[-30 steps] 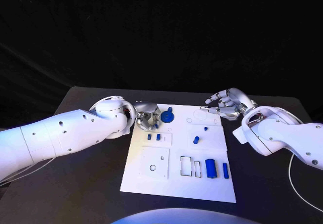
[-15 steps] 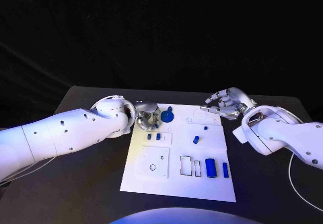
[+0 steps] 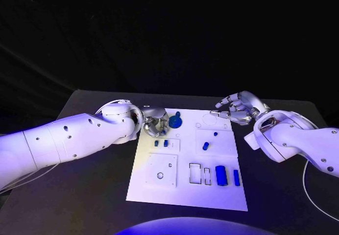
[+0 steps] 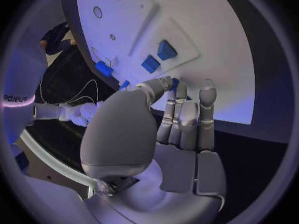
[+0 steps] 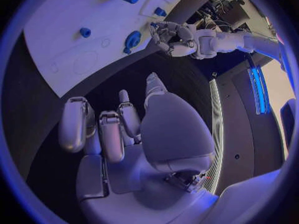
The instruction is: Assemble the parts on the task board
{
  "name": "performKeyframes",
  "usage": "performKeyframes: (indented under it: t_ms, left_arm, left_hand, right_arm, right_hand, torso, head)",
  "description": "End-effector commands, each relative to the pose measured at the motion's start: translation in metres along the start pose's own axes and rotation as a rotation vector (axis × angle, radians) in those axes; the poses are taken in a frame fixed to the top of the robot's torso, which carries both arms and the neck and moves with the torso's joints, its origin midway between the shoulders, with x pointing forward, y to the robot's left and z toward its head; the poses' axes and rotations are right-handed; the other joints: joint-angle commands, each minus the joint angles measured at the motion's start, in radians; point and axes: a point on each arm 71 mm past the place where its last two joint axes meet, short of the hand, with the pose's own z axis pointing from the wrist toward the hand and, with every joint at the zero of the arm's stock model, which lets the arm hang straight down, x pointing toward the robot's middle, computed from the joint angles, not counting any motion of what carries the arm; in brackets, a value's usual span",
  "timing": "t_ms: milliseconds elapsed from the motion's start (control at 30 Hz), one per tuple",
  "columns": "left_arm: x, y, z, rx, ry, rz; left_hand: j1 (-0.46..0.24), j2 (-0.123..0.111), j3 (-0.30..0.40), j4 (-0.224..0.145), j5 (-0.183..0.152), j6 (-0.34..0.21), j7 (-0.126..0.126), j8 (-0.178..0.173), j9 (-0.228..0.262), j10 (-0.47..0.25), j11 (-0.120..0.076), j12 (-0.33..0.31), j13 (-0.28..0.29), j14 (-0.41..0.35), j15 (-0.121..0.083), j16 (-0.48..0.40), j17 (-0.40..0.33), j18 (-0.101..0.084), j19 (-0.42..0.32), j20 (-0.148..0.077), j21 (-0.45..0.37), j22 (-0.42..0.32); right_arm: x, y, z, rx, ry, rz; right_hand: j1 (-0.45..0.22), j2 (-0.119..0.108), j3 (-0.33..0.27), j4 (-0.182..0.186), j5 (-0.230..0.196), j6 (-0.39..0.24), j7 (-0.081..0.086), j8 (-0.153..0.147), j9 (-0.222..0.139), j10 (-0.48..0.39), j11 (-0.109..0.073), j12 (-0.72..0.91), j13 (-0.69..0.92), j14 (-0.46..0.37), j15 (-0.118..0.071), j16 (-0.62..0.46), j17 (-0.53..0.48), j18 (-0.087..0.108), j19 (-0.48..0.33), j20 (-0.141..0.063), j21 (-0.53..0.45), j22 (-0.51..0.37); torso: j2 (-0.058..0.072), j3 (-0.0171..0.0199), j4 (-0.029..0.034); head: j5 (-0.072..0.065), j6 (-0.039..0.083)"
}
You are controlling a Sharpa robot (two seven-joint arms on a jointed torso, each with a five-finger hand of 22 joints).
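Table: black, lying under everything.
Board: white plate sitting between the two hands, its far corners nearest them.
Left hand: hovering at the board's far left corner, fingers curling in; I cannot tell whether it is gripping anything.
Right hand: hanging off the board's far right corner, fingers bent but apart, holding nothing.
Disc: blue round part lying just beside the left hand.
Parts: blue pieces lying on the board, nearer the robot than both hands.
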Motion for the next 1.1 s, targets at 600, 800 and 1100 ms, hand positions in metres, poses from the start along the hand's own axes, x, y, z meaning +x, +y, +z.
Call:
performKeyframes:
  t_ms: [600,800,1100]
  left_arm:
    - [0.0052,-0.0001,0.0004,0.001,0.014,0.006]
    - [0.0050,0.0001,0.0003,-0.002,0.011,0.005]
    - [0.0049,0.0020,-0.0001,-0.011,0.010,0.004]
  left_hand:
    - [-0.022,-0.015,-0.014,0.011,0.003,-0.038,0.014,-0.031,-0.008,-0.025,0.018,-0.038,-0.010,-0.018,0.016,-0.007,-0.052,-0.008,-0.011,0.005,-0.022,-0.028]
    - [-0.028,-0.023,-0.014,0.016,0.003,-0.049,0.019,-0.042,-0.010,-0.036,0.025,-0.056,-0.016,-0.023,0.022,-0.010,-0.063,-0.007,-0.014,0.009,-0.029,-0.036]
    - [-0.030,-0.031,-0.014,0.019,0.003,-0.063,0.024,-0.055,-0.011,-0.054,0.033,-0.080,-0.024,-0.029,0.029,-0.013,-0.079,-0.006,-0.015,0.015,-0.036,-0.044]
  right_arm:
    - [0.0000,0.0006,-0.0001,-0.012,0.000,-0.009]
    - [0.0001,0.0006,0.0000,-0.012,0.000,-0.009]
    - [-0.0001,0.0004,0.0000,-0.012,-0.001,-0.010]
  right_hand:
    - [0.000,0.012,-0.005,-0.001,-0.001,-0.003,-0.001,0.004,0.001,-0.002,-0.004,-0.004,0.000,0.074,-0.009,-0.004,0.125,0.013,-0.005,-0.003,-0.005,0.071]
    - [0.000,0.012,-0.006,-0.001,-0.001,-0.004,-0.001,0.005,0.001,-0.002,-0.004,-0.005,-0.002,0.074,-0.009,-0.005,0.125,0.013,-0.006,-0.003,-0.006,0.070]
    - [0.000,0.012,-0.006,-0.001,-0.001,-0.004,-0.001,0.005,0.001,-0.002,-0.004,-0.005,-0.002,0.074,-0.009,-0.005,0.125,0.013,-0.006,-0.003,-0.006,0.070]
  torso:
    - [0.000,-0.0004,0.0002]
    - [0.000,-0.0003,0.0003]
    - [0.000,-0.0003,0.0001]
  head:
    - [0.001,-0.001]
    - [0.001,-0.001]
    - [0.001,-0.002]
